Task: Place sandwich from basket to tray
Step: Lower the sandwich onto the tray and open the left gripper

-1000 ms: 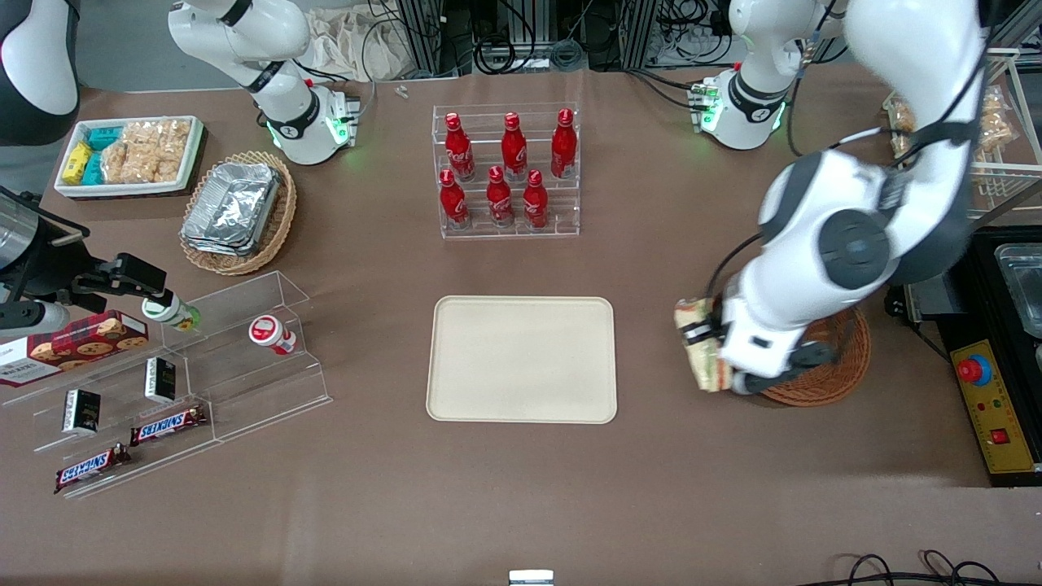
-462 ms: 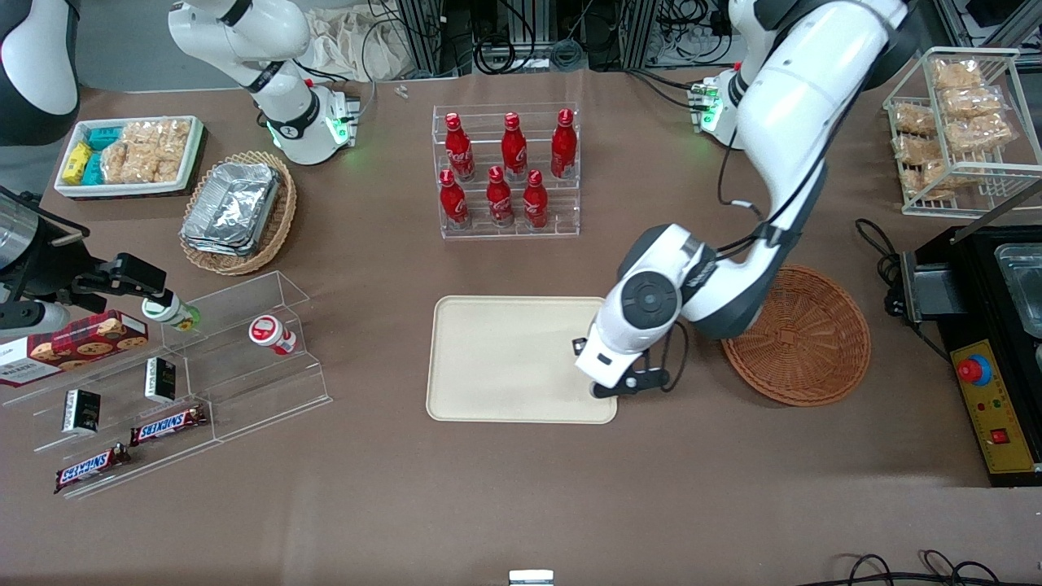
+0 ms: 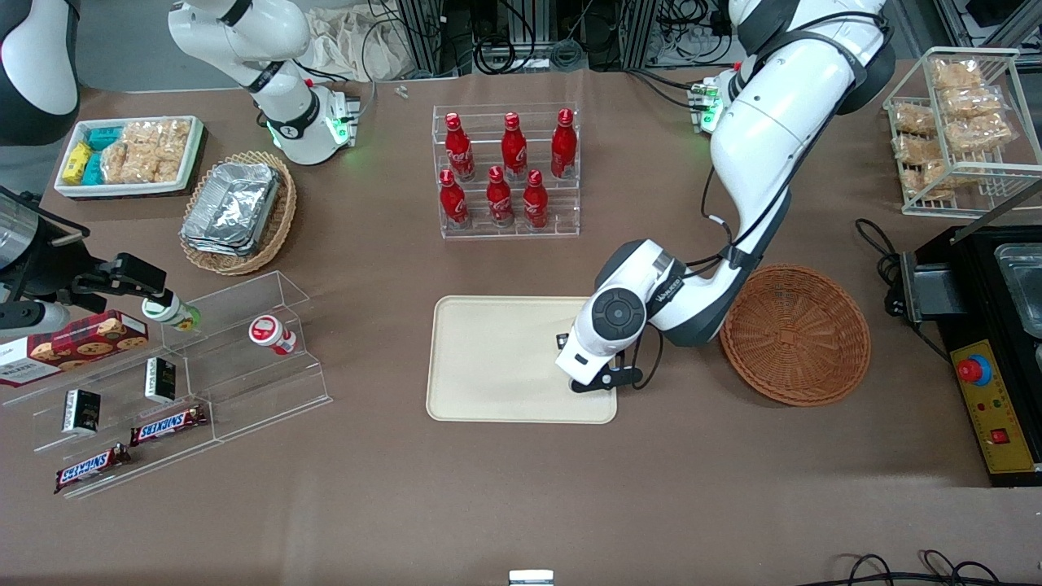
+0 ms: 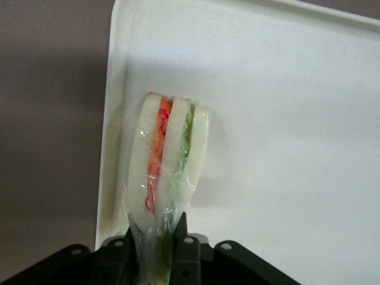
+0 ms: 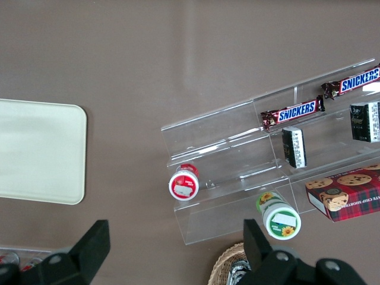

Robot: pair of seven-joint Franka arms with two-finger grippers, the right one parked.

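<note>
The sandwich (image 4: 169,154), a plastic-wrapped wedge of white bread with orange and green filling, hangs just above the cream tray (image 4: 285,89) near its rim. My left gripper (image 4: 155,230) is shut on the wrapped end of the sandwich. In the front view the gripper (image 3: 580,362) is over the tray (image 3: 488,350), at the edge nearest the working arm's end. The wrist hides the sandwich there. The round reddish-brown basket (image 3: 796,334) sits beside the tray with nothing in it.
A rack of red bottles (image 3: 508,171) stands farther from the camera than the tray. Toward the parked arm's end are a clear snack shelf (image 3: 187,366), a tan basket of foil containers (image 3: 238,212) and a white bin (image 3: 130,155). A wire rack (image 3: 961,122) stands past the basket.
The arm carried the sandwich out of the basket and across to the tray. In the last half second it shifted slightly farther in over the tray.
</note>
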